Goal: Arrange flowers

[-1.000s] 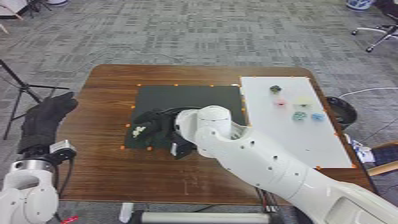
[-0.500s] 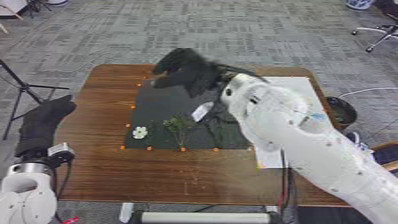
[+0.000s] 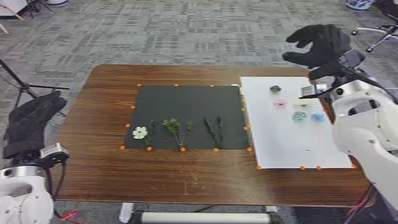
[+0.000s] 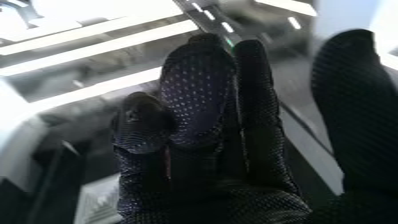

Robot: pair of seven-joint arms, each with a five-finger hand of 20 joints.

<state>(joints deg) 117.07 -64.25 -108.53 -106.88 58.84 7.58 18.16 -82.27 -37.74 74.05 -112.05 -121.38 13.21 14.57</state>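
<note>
A brown wooden tabletop [image 3: 115, 175] bears a square black mat [image 3: 182, 102] and, just right of it, a long white sheet [image 3: 302, 150], both with small orange marks along their edges. A black metal tripod [image 3: 19, 82] stands on the grey carpet [image 3: 187, 35] left of the tabletop, a swivel chair [image 3: 387, 31] beyond its far right. The white right arm [image 3: 369, 130] covers part of the tabletop's right edge. At the top edge of the head view is a blue-and-white round vessel [image 3: 360, 4]; its contents I cannot tell.

On the mat lie a white flower [image 3: 139, 133], green leafy sprigs [image 3: 172, 131] and dark slender stems [image 3: 213, 134]. Small dark-green, pink, cream, teal and blue blooms [image 3: 299, 116] sit on the sheet.

The right robot hand [image 3: 322, 47] is past the sheet's far right corner, fingers pointing left and thumb apart, pinching nothing. The left robot hand [image 3: 34, 122] is beside the left edge, fingers extended.
</note>
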